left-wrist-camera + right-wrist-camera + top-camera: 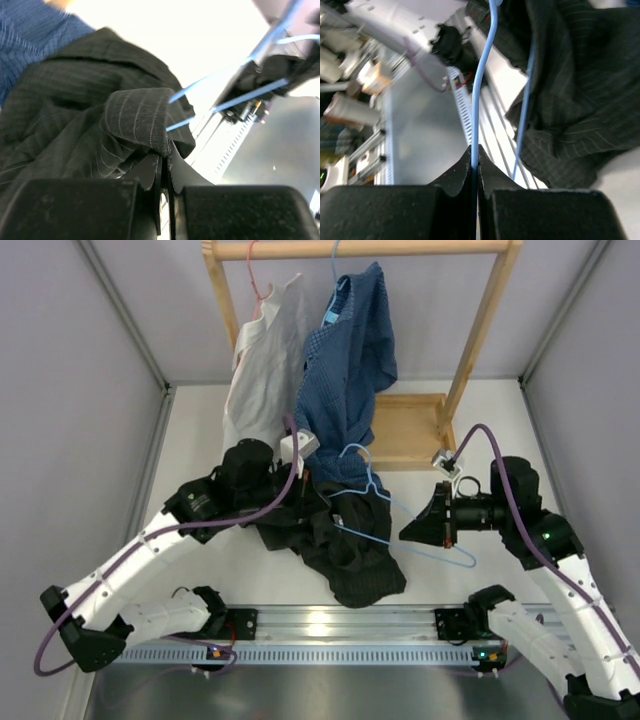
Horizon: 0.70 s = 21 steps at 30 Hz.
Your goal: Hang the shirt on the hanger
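The dark shirt (340, 545) hangs bunched from my left gripper over the table between the arms. The light-blue wire hanger (400, 525) lies tilted over it, hook toward the rack, one end reaching into the cloth. My left gripper (300, 480) is shut on a fold of the shirt (135, 117); the fold rises from the closed jaws in the left wrist view, with the hanger wires (220, 102) running just beyond it. My right gripper (408, 530) is shut on the hanger wire (480, 90), which stands straight up from the closed jaws, beside the shirt (575, 85).
A wooden rack (470, 350) stands at the back. A white shirt (262, 365) on a pink hanger and a blue checked shirt (350, 365) hang from its bar. A metal rail (340, 625) runs along the near edge. Grey walls close in both sides.
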Available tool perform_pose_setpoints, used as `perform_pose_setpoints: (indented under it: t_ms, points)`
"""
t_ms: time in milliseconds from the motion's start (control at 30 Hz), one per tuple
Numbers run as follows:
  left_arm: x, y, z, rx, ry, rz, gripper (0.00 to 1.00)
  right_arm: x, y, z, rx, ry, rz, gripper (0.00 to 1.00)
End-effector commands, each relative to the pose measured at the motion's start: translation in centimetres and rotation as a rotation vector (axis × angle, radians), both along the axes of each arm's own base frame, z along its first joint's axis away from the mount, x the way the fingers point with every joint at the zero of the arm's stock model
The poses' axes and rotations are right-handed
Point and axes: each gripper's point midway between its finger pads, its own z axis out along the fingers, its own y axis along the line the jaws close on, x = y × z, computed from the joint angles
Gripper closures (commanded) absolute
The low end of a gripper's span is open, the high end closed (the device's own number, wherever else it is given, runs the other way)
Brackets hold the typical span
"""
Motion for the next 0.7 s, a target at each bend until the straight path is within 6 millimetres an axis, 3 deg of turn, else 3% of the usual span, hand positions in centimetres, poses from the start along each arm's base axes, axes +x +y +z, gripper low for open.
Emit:
perform_pose_setpoints:
  t_ms: [0, 33, 100, 200, 233, 300, 500, 600, 667]
  points:
    - [-2.6, 0.3, 5.8, -0.095, -0.14, -0.157, 1.0, -2.7, 2.0, 4.3, 0.188, -0.142, 0.254, 1.0]
    - [-3.1, 0.6, 5.9, -0.082, -0.132, -0.171, 1.0, -3.5, 2.5, 4.5, 0.212, -0.112, 0.287, 1.0]
    - [-3.8, 1.0, 7.1, -0.091, -0.155, -0.189, 1.0, -2.1, 3.7, 6.2, 0.248, -0.222, 0.266, 1.0]
    - [-4.9, 1.2, 9.9, -0.141, -0.182, -0.217, 1.0, -0.6, 5.7, 6.9, 0.252, -0.286, 0.24, 1.0]
    - [-5.2, 1.3, 11.6, -0.167, -0.207, -0.227, 1.0, -1.2, 6.5, 7.3, 0.269, -0.304, 0.283, 1.0]
    - [-5.2, 1.5, 12.4, -0.153, -0.202, -0.219, 1.0, -0.2, 8.2, 8.6, 0.288, -0.369, 0.272, 1.0]
    - [-4.3, 2.5, 15.4, -0.11, -0.232, -0.155, 1.0, 1.9, 11.8, 9.5, 0.273, -0.374, 0.228, 1.0]
    - [-4.8, 2.5, 16.6, -0.129, -0.24, -0.179, 1.0, 4.4, 12.1, 9.7, 0.312, -0.362, 0.044, 1.0]
    - [-4.8, 2.6, 17.3, -0.134, -0.255, -0.178, 1.0, 5.1, 11.4, 11.9, 0.394, -0.414, -0.058, 1.0]
